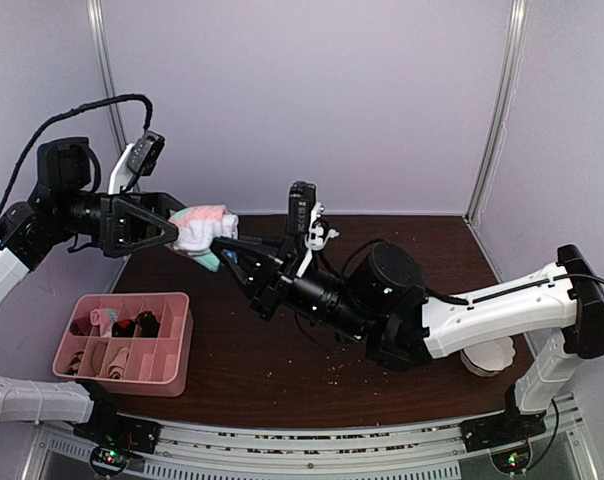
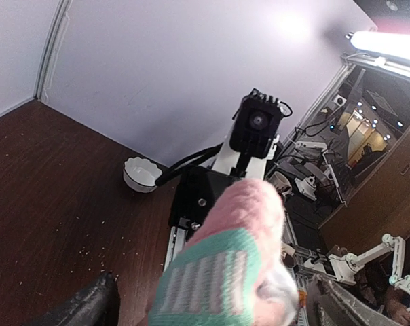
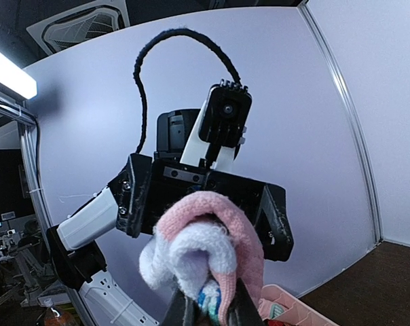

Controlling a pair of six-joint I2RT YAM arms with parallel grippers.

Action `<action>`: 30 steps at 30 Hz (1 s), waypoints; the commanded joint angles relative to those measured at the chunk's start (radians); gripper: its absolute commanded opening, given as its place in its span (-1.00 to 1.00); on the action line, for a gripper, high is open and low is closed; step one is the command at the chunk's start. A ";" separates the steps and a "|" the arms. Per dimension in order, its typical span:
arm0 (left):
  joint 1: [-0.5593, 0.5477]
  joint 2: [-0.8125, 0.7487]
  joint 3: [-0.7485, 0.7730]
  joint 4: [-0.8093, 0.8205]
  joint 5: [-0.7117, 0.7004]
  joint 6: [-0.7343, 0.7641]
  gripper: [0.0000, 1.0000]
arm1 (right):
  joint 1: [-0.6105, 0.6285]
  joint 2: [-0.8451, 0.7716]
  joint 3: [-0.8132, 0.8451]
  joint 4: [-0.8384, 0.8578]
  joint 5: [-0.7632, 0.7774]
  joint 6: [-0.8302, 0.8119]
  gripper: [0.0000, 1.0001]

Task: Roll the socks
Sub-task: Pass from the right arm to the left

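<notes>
The pink socks (image 1: 204, 232) form a bunched roll with mint-green stripes and a white inner side, held in the air above the table's back left. My right gripper (image 1: 222, 252) is shut on the roll's lower edge; in the right wrist view its fingers (image 3: 184, 309) pinch pink and mint fabric (image 3: 212, 231). My left gripper (image 1: 178, 230) stands wide open, its jaws spread on either side of the roll without closing on it. In the left wrist view the roll (image 2: 246, 231) fills the lower middle between the dark fingers (image 2: 89, 305).
A pink divided tray (image 1: 172, 345) with several small bundles in its compartments sits at the front left, also seen as the tray (image 3: 286, 305) below the roll. A white bowl (image 1: 487, 355) stands under the right arm. Crumbs (image 1: 332, 365) dot the brown table.
</notes>
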 commanded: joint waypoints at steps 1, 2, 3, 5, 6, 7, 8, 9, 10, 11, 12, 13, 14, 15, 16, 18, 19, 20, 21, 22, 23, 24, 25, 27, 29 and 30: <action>0.046 0.028 0.036 -0.088 -0.010 0.056 0.96 | -0.005 -0.016 0.019 0.084 -0.041 0.013 -1.00; 0.055 0.030 0.042 -0.095 -0.008 0.068 0.96 | -0.005 -0.017 0.015 0.091 -0.053 0.019 -1.00; 0.064 0.032 0.056 -0.118 -0.013 0.088 0.96 | -0.006 -0.017 0.012 0.096 -0.068 0.028 -1.00; 0.073 0.035 0.055 -0.106 0.012 0.096 0.96 | -0.011 -0.013 0.016 0.113 -0.103 0.055 -1.00; 0.073 0.038 0.042 -0.074 0.051 0.072 0.96 | -0.013 -0.009 0.022 0.116 -0.113 0.062 -1.00; 0.074 0.040 0.021 -0.001 0.097 0.014 0.96 | -0.015 -0.005 0.030 0.103 -0.115 0.066 -1.00; 0.072 0.035 -0.013 0.099 0.133 -0.084 0.96 | -0.018 -0.003 0.034 0.096 -0.114 0.069 -1.00; 0.072 0.026 -0.048 0.228 0.167 -0.182 0.96 | -0.022 0.000 0.034 0.097 -0.108 0.074 -1.00; 0.072 0.015 -0.075 0.326 0.198 -0.293 0.96 | -0.027 0.005 0.031 0.109 -0.101 0.085 -1.00; 0.071 0.004 -0.092 0.398 0.212 -0.345 0.96 | -0.031 0.008 0.027 0.123 -0.098 0.096 -1.00; 0.069 -0.006 -0.096 0.427 0.220 -0.367 0.96 | -0.038 0.012 0.029 0.130 -0.097 0.106 -1.00; 0.063 -0.012 -0.094 0.433 0.223 -0.374 0.96 | -0.041 0.017 0.031 0.130 -0.096 0.112 -1.00; 0.056 -0.017 -0.089 0.433 0.227 -0.375 0.96 | -0.043 0.023 0.038 0.128 -0.097 0.114 -1.00; 0.048 -0.021 -0.084 0.432 0.228 -0.375 0.96 | -0.044 0.029 0.046 0.123 -0.096 0.113 -1.00; 0.039 -0.025 -0.084 0.433 0.226 -0.376 0.96 | -0.045 0.037 0.054 0.123 -0.097 0.115 -1.00; 0.033 -0.030 -0.087 0.431 0.216 -0.376 0.96 | -0.046 0.054 0.075 0.122 -0.107 0.118 -1.00; 0.032 -0.029 -0.089 0.430 0.213 -0.376 0.96 | -0.046 0.059 0.087 0.113 -0.113 0.116 -1.00; 0.032 -0.027 -0.089 0.427 0.213 -0.375 0.96 | -0.046 0.063 0.092 0.104 -0.112 0.115 -1.00; 0.032 -0.024 -0.089 0.420 0.213 -0.375 0.96 | -0.047 0.065 0.090 0.103 -0.106 0.114 -1.00; 0.032 -0.023 -0.090 0.408 0.206 -0.373 0.96 | -0.047 0.067 0.085 0.108 -0.098 0.111 -1.00; 0.032 -0.024 -0.093 0.406 0.201 -0.372 0.91 | -0.046 0.065 0.078 0.115 -0.088 0.110 -1.00; 0.032 -0.026 -0.098 0.404 0.200 -0.369 0.83 | -0.047 0.063 0.071 0.121 -0.076 0.106 -1.00; 0.032 -0.028 -0.103 0.401 0.195 -0.362 0.73 | -0.046 0.061 0.065 0.128 -0.069 0.103 -1.00; 0.032 -0.032 -0.106 0.366 0.183 -0.319 0.38 | -0.046 0.058 0.062 0.125 -0.064 0.096 -1.00; 0.033 -0.033 -0.104 0.335 0.163 -0.279 -0.06 | -0.046 0.060 0.072 0.109 -0.072 0.091 -1.00; 0.036 -0.031 -0.100 0.330 0.154 -0.267 -0.32 | -0.047 0.062 0.076 0.099 -0.074 0.092 -1.00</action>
